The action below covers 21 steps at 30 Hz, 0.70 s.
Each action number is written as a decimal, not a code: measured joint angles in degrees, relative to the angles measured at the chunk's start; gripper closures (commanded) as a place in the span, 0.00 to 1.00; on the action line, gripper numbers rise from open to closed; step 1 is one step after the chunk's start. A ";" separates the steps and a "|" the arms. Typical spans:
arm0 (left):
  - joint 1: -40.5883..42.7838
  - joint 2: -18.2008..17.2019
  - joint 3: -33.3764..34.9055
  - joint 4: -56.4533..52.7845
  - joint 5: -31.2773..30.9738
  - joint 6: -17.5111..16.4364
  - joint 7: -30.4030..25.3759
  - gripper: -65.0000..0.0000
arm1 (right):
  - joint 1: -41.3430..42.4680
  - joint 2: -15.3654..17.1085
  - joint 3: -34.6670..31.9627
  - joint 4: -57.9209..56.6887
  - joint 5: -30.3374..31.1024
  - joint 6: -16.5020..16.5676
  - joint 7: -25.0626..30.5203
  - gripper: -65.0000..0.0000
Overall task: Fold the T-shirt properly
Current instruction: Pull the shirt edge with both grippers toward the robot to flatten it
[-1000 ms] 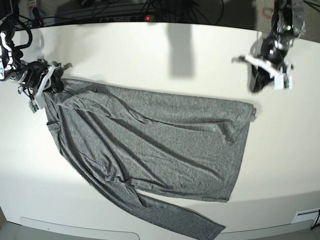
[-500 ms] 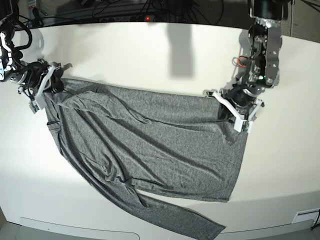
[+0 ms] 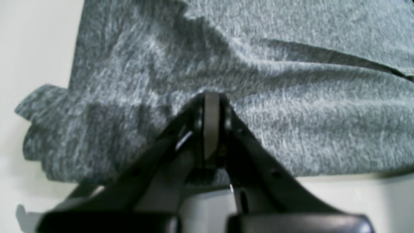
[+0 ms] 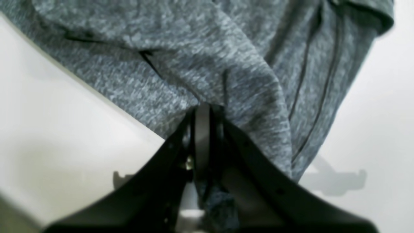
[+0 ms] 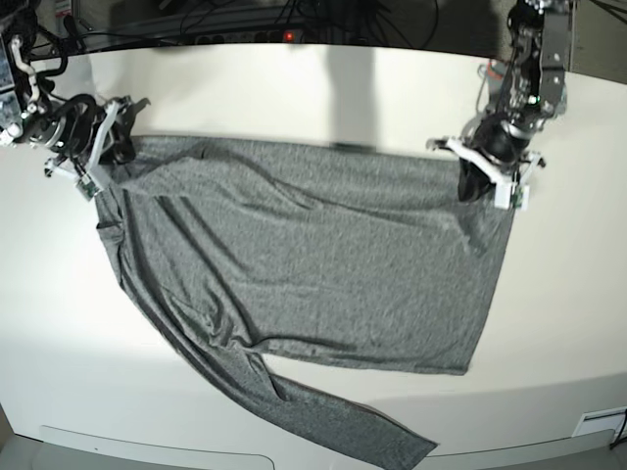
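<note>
The heather-grey T-shirt (image 5: pixel 313 264) lies spread on the white table (image 5: pixel 549 323), one long sleeve (image 5: pixel 343 431) trailing toward the front edge. In the base view my left gripper (image 5: pixel 476 184) is shut on the shirt's far right corner. My right gripper (image 5: pixel 116 155) is shut on its far left corner. The left wrist view shows that gripper (image 3: pixel 212 97) pinching a ridge of the T-shirt (image 3: pixel 291 64), jaws pressed together. In the right wrist view the gripper (image 4: pixel 202 108) is likewise shut on a pulled-up fold of the T-shirt (image 4: pixel 194 48).
Black cables and a power strip with a red light (image 5: pixel 289 36) run along the table's far edge. A white fitting (image 5: pixel 600 426) sits at the front right corner. The sleeve end lies close to the front edge.
My left gripper came down from above the table, shut on the shirt's right corner and pulled it toward the far edge. My right gripper moved the left corner the same way; the cloth is stretched flatter.
</note>
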<state>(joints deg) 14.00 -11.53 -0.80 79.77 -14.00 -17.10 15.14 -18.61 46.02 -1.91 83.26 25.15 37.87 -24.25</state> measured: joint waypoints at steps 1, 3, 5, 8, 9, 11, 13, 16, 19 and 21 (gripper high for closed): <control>1.49 -0.02 0.02 1.11 0.09 0.33 -0.22 1.00 | -0.63 0.00 -0.02 1.07 -0.28 -1.01 -0.35 1.00; 4.98 -0.04 -0.07 3.17 0.31 0.42 -1.88 1.00 | -1.49 0.00 -0.04 2.56 -0.87 -1.68 -1.38 1.00; 8.57 -0.09 -0.17 5.53 0.50 0.59 -2.67 1.00 | -2.38 0.00 -0.04 3.06 -1.01 -1.70 -1.31 1.00; 13.07 -0.07 -0.22 8.28 0.68 0.79 -3.61 1.00 | -3.76 0.04 0.02 3.39 -3.15 -1.95 -0.59 1.00; 14.47 -0.07 -0.22 8.98 0.70 0.70 -3.98 1.00 | -4.52 0.07 0.09 3.50 -4.07 -2.10 -0.04 1.00; 16.68 -0.09 -0.24 10.03 0.63 0.61 -4.72 1.00 | -6.05 0.20 0.39 3.61 -4.02 -2.71 0.90 1.00; 18.29 -0.09 -0.24 10.73 0.66 0.63 -4.98 1.00 | -7.34 0.35 0.44 3.78 -3.98 -2.97 2.08 1.00; 20.55 0.02 -1.49 10.80 0.87 0.11 -7.41 1.00 | -9.22 0.37 0.72 3.91 -4.26 -3.15 3.26 1.00; 22.03 0.11 -4.55 10.91 0.24 -1.42 -7.32 1.00 | -11.04 0.48 0.76 4.24 -5.57 -4.87 5.40 1.00; 22.53 0.15 -6.29 11.19 0.02 -1.79 -6.64 1.00 | -12.00 0.50 0.81 4.24 -5.51 -5.31 6.12 1.00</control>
<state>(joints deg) 36.53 -11.38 -7.09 90.96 -13.98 -18.90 8.49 -30.61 46.52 -1.10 87.50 19.64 32.56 -18.13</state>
